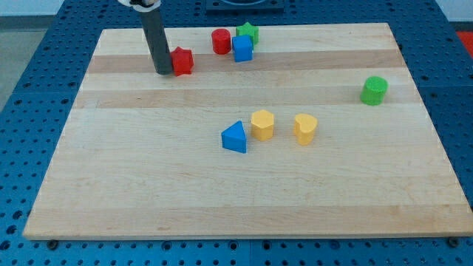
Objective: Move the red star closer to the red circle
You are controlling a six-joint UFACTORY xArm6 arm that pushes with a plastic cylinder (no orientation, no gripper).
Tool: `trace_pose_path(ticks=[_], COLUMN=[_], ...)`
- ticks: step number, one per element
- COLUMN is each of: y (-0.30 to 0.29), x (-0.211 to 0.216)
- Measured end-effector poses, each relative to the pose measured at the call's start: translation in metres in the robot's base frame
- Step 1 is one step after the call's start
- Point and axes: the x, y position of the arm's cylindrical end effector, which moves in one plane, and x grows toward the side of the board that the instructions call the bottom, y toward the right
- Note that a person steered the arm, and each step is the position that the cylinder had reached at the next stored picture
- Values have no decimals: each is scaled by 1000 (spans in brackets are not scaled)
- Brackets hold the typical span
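My tip (162, 72), the bare end of an upright dark rod with no jaws, holds nothing and rests on the wooden board (148, 192). The red star (182, 60) touches its right side. Farther right sits the red circle (220, 41), beside a blue cube (242, 48) and green star (247, 32).

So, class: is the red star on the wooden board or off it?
On the board. The red star rests on the wooden board near its top edge, with my tip against the star's left side.
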Motion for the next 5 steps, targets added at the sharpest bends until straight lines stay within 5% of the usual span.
trace_pose_path(ticks=[5], y=[46], x=[-24])
